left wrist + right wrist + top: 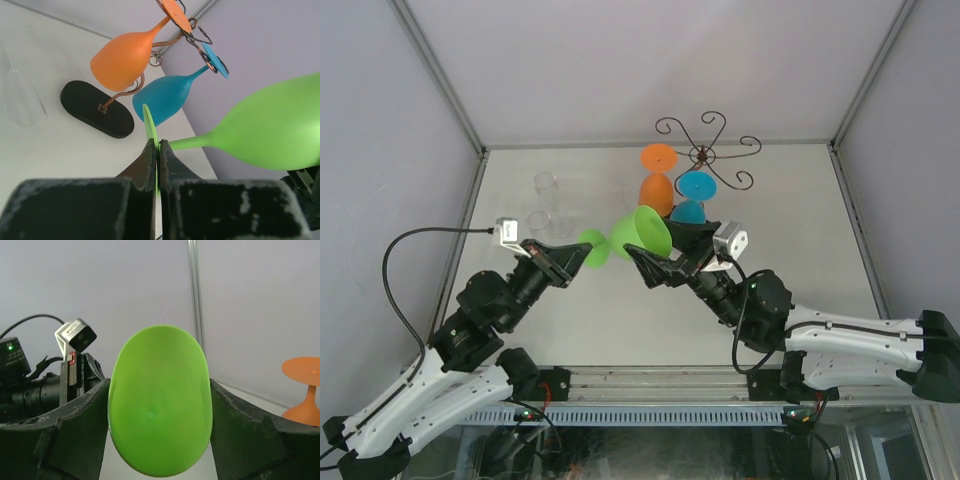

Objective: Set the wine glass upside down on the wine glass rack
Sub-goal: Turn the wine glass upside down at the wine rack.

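Observation:
The green wine glass (645, 232) is held lying sideways above the table between both arms. My left gripper (578, 255) is shut on the thin edge of its foot disc (149, 122), and the stem runs right to the bowl (270, 130). My right gripper (665, 250) is open around the bowl (160, 400), one finger (85, 415) on each side. The wine glass rack (705, 155) stands at the back on its black oval base (97, 109). An orange glass (658, 185) and a blue glass (692, 200) hang upside down on it.
Two clear glasses (546, 185) (538, 222) stand at the back left of the table. Grey walls enclose the table on three sides. The left arm's wrist camera (75, 335) shows just beyond the green bowl in the right wrist view.

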Available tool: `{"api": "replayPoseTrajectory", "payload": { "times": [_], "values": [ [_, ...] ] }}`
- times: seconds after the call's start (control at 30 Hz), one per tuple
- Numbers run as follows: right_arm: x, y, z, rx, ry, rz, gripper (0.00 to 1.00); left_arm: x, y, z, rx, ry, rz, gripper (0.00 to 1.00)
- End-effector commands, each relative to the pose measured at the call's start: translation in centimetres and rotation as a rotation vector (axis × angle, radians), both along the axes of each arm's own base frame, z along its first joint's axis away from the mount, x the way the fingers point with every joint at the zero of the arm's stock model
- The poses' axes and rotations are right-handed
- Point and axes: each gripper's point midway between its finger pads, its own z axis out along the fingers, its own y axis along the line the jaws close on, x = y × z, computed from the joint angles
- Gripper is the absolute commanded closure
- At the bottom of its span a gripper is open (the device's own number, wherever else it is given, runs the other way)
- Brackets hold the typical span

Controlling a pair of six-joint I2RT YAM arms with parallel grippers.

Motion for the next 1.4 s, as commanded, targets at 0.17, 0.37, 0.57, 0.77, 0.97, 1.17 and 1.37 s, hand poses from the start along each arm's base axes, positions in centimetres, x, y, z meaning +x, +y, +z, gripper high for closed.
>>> {"api": "replayPoseTrajectory", "payload": {
  "times": [0.17, 0.37, 0.57, 0.77, 0.97, 1.17, 1.37],
  "values": [
    [-1.7, -2.9, -2.9, -0.182, 0.091, 0.049, 0.15, 0.3, 3.6, -1.2, 0.250, -0.040, 0.115, 1.00],
    [-3.0, -7.4, -5.3, -0.292, 0.163, 0.042, 0.11, 0.6, 6.3, -1.5, 0.425, -0.076, 0.190, 1.00],
    [-3.6, -11.2, -5.7, -0.369, 0.217, 0.012, 0.11, 0.9, 6.5, -1.8, 0.611, -0.117, 0.155, 1.00],
    [-3.1, -13.6, -6.3, -0.548, 0.396, -0.053, 0.11, 1.2, 6.0, -1.5, 0.756, -0.143, 0.096, 1.00],
    [-4.2, -10.7, -6.5, -0.618, 0.551, 0.142, 0.13, 1.3, 4.0, -1.1, 0.866, -0.208, 0.009, 1.00],
    [-3.5, -7.9, -7.0, -0.615, 0.629, 0.264, 0.17, 0.2, 0.9, 0.1, 0.929, -0.336, -0.075, 1.00],
    [-1.4, -7.8, -9.4, -0.656, 0.628, 0.254, 0.00, -0.4, -1.4, 1.3, 0.969, -0.450, -0.139, 1.00]
  ]
}}
